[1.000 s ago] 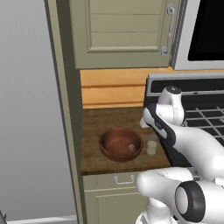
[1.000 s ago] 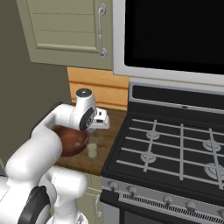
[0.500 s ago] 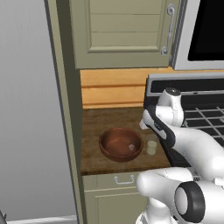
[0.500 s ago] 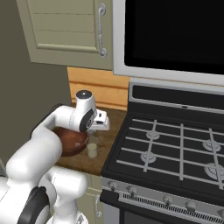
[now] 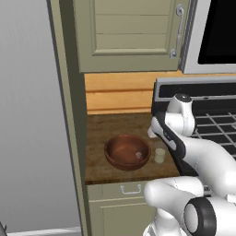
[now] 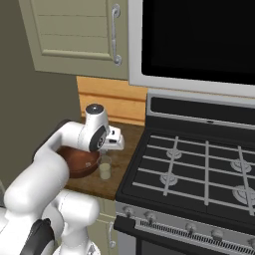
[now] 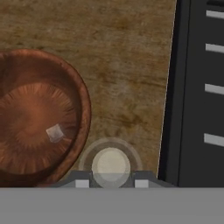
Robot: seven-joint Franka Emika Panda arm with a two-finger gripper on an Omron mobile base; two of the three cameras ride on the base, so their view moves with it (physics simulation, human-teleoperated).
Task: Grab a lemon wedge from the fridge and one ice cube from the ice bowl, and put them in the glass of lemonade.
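Hand above the glass, fingers narrowly parted; whether anything sits between them cannot be told. Little change over the last second: hand slightly lower, bowl and glass unmoved on the tabletop. Ice cube lying in the bowl, untouched. No lemon wedge visible. Probably poised over the glass for a drop; ice still to fetch.

Both base views look forward and down from behind the arm, left and right, sharing the ice bowl and stove. The hand view looks straight down, close over the surface.
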